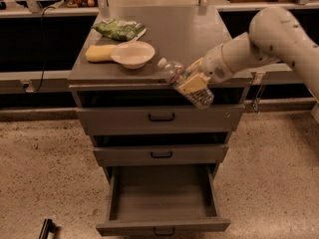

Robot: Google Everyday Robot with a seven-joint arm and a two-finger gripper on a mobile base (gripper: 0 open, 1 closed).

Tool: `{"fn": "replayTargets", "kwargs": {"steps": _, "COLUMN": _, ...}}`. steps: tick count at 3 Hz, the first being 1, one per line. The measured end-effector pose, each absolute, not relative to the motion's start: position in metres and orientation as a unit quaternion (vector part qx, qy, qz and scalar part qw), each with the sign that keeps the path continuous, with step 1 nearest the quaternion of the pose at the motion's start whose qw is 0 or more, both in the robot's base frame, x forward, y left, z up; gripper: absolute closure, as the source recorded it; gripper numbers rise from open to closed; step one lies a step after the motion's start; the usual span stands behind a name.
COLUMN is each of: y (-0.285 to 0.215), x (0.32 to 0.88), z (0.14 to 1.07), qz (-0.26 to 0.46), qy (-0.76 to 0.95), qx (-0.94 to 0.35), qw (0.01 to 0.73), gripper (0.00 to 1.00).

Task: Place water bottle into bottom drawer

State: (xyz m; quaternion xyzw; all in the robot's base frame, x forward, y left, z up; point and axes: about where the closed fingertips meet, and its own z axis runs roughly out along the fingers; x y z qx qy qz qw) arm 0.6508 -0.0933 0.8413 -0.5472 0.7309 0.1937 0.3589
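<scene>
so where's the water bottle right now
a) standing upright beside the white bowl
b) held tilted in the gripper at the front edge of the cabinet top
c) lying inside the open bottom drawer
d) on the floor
b: the water bottle is tilted in the gripper at the cabinet's front edge, above the top drawer, and the open bottom drawer has nothing in it.

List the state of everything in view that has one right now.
bottom drawer: open, empty.
middle drawer: shut.
top drawer: shut.
bottle: capped, tilted, gripped.
pincer: shut on bottle, just above top drawer's front.
bowl: upright, empty.
</scene>
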Motion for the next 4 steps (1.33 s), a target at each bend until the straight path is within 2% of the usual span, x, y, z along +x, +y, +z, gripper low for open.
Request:
{"fn": "replayTargets", "kwargs": {"steps": 1, "y": -0.082, "x": 0.624, "z": 0.78, "qz": 0.215, "qy": 0.745, "qx": -0.53, "qw": 0.343, "gripper": 1.0}}
{"fn": "replayTargets", "kwargs": {"steps": 2, "y": -0.095, "x": 0.587, "z": 0.699, "qz": 0.239, "qy": 0.751, "qx": -0.532, "qw": 0.308, "gripper": 1.0}}
{"fn": "replayTargets", "kwargs": {"steps": 3, "y": -0.125, "x": 0.557, "z": 0.636, "qz": 0.227, "qy": 0.752, "qx": -0.558, "qw": 0.267, "gripper": 1.0}}
{"fn": "replayTargets", "kwargs": {"steps": 4, "y": -0.127, "x": 0.554, "z": 0.63, "qz": 0.225, "qy": 0.751, "qx": -0.563, "qw": 0.262, "gripper": 1.0}}
